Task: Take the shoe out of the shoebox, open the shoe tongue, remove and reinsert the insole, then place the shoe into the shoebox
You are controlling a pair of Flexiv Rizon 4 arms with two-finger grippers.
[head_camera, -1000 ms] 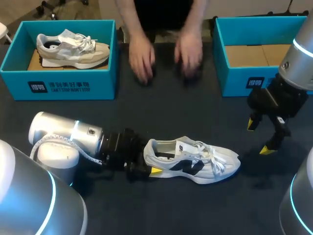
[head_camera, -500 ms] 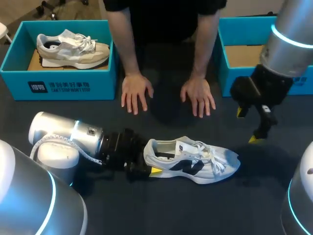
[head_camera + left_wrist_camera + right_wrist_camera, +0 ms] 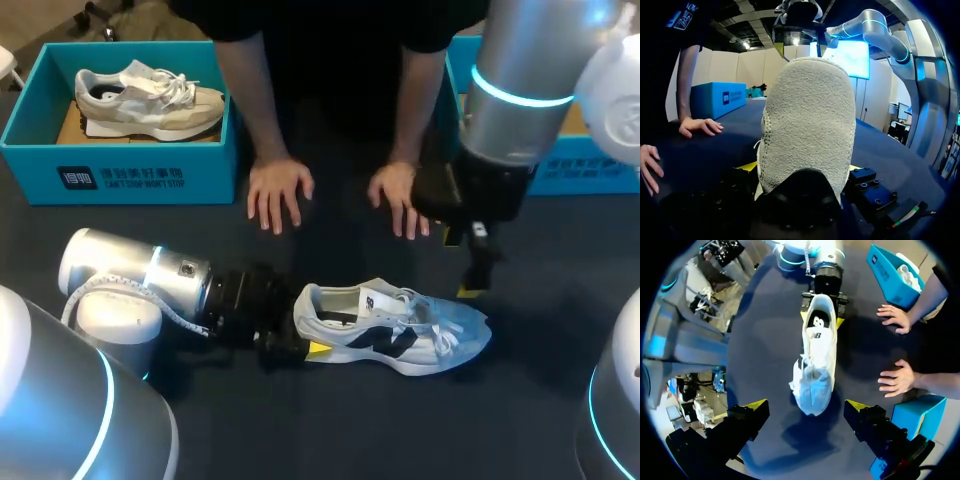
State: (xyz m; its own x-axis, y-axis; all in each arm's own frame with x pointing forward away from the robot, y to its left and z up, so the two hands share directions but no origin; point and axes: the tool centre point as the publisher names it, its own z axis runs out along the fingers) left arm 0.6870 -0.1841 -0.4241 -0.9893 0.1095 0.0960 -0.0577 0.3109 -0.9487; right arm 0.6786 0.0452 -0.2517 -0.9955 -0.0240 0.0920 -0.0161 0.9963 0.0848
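Your left gripper [image 3: 303,340] is pinching the heel of the white shoe [image 3: 395,330]. One yellow tip is pressing on each side of the heel, as the right wrist view shows. The shoe is standing on its sole on the dark table [image 3: 350,430], near the middle of the near side. Its heel is pointing left and its toe right, and its laces are lying loose over the tongue. From the left wrist view the rounded heel is filling the space between the fingers.

Your right gripper [image 3: 462,265] is hanging above the toe end of the shoe. Its fingers are spread wide and touching nothing.

At the far left, a blue shoebox [image 3: 120,170] is holding a beige shoe [image 3: 150,100]. At the far right, a second blue shoebox [image 3: 590,172] is sitting partly hidden behind your right arm, and it is empty.

Between the boxes a person is resting both hands flat on the table, one hand [image 3: 278,192] nearer the left box. The other hand [image 3: 400,198] is lying just beside your right arm.
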